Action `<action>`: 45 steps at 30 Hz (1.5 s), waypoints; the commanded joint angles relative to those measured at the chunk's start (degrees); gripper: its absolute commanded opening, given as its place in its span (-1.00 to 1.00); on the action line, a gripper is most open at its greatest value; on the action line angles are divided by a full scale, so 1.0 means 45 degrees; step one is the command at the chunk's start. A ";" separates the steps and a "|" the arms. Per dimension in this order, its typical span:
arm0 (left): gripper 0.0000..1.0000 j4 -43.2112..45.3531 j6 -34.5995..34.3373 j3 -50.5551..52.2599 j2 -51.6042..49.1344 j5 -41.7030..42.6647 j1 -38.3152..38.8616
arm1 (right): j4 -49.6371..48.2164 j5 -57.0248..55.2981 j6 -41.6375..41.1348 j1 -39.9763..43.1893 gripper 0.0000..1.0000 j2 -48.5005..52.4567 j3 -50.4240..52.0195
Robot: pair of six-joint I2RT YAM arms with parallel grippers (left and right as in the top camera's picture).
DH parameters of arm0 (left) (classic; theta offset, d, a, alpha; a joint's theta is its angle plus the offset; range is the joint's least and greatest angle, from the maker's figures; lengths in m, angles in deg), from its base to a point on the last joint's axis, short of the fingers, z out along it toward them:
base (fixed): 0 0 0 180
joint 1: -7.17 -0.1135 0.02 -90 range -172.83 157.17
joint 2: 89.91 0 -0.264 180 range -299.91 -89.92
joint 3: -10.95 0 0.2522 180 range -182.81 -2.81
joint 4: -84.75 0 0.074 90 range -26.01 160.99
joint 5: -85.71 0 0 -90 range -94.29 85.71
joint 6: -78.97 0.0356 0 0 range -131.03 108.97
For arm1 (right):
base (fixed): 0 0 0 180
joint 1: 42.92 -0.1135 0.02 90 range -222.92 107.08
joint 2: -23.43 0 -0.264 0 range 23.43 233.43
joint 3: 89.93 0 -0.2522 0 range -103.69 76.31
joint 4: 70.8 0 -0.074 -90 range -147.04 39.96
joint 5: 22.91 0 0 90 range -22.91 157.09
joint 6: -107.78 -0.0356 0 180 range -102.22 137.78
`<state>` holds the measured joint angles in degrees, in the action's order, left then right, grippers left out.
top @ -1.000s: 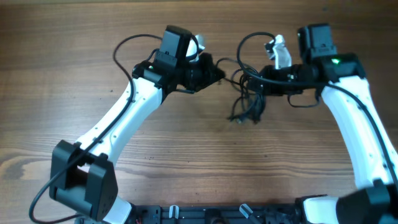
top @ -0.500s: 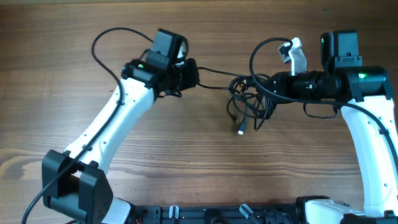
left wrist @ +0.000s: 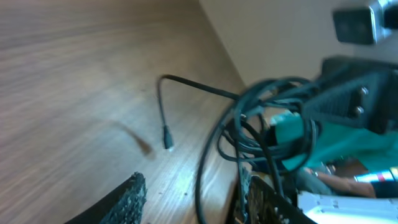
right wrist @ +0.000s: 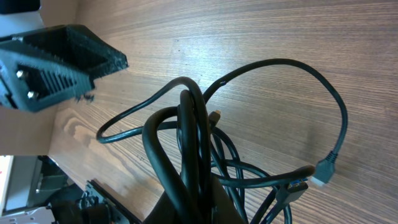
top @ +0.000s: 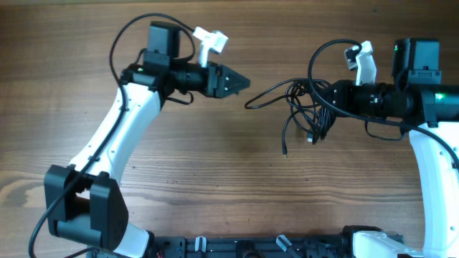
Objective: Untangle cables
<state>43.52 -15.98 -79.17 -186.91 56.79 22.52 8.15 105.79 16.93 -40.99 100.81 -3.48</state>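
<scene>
My right claw (top: 324, 97), the black two-finger one on the white arm, is pressed together on the tangle of thin black cords (right wrist: 186, 124). Several strands pass side by side through its grip. I judge that deliberate: it anchors the whole knot while single cords get drawn out.

Just ahead of its fingertips the cords rise in a tight sheaf, then open into loose overlapping loops. To one side of the sheaf a wide loop swings out and ends in a small silver-tipped plug (right wrist: 321, 169), hanging free. The bundle seems held a little above the brown wood-grain table (top: 215, 179), since a dangling plug end (left wrist: 168, 144) casts its own separate shadow. Held up like that, the loops can fall open under their own weight.

Farther out from the grip, one long loose loop (top: 249, 105) reaches toward the other arm. Just past its tip sits my left claw (top: 240, 81), black and ridged, pointed at the bundle. Its fingers (left wrist: 124, 198) are spread, and I see nothing pinched between them. A strand does cross the wrist view in the gap, and I cannot tell how close it lies. I read this claw as lined up to take the loop and draw it away from the anchored knot.
</scene>
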 commanded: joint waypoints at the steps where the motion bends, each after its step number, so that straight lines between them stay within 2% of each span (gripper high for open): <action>1: 0.11 0.0855 -0.0403 0.0058 -0.0112 0.0398 0.0758 | -0.0053 0.0078 -0.0146 -0.0053 -0.88 -0.0180 -0.0131; 5: 0.16 0.3181 -0.2647 0.0058 -0.0112 -0.1350 0.1530 | -0.0010 0.0083 -0.0151 -0.0058 -0.81 -0.0073 -0.0121; 7: 0.21 0.4187 -0.3060 0.0034 -0.0107 -0.2050 0.2006 | 0.0034 0.0083 -0.0146 -0.0058 -0.81 -0.0015 -0.0121; 11: 0.23 0.4692 -0.2919 0.0034 -0.0112 -0.3973 0.3089 | 0.0063 0.0083 -0.0146 -0.0058 -0.82 0.0068 -0.0121; 16: 0.17 0.5003 -0.1501 0.0034 -0.0112 -0.4308 0.4279 | 0.0063 0.0083 -0.0146 -0.0058 -0.82 0.0131 -0.0121; 27: 0.17 0.5571 -0.1535 0.0039 -0.0296 -0.7130 0.4925 | 0.0301 0.0112 -0.0151 -0.0058 -0.82 0.0223 -0.0121; 33: 0.18 0.6989 -0.1778 0.0039 -0.1044 -0.7320 0.5396 | 0.0432 0.0287 -0.0141 -0.0724 -0.82 0.0223 -0.0121; 41: 0.24 0.6499 -0.2807 0.0039 -0.1156 -1.0326 0.5493 | 0.0403 0.1583 -0.0141 -0.1418 -0.80 0.0160 -0.0126; 44: 0.19 0.5731 -0.3910 0.0044 -0.1156 -1.2488 0.5474 | 0.0432 0.2647 0.0355 -0.1418 -0.63 -0.0015 -0.0126; 45: 0.16 0.5435 -0.4425 0.0049 -0.1156 -1.3430 0.5464 | 0.0452 0.3050 0.0573 -0.1418 -0.46 -0.0092 -0.0126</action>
<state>70.80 -29.20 -78.97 -190.21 14.06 47.57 9.68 104.39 15.51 -45.29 102.37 -3.44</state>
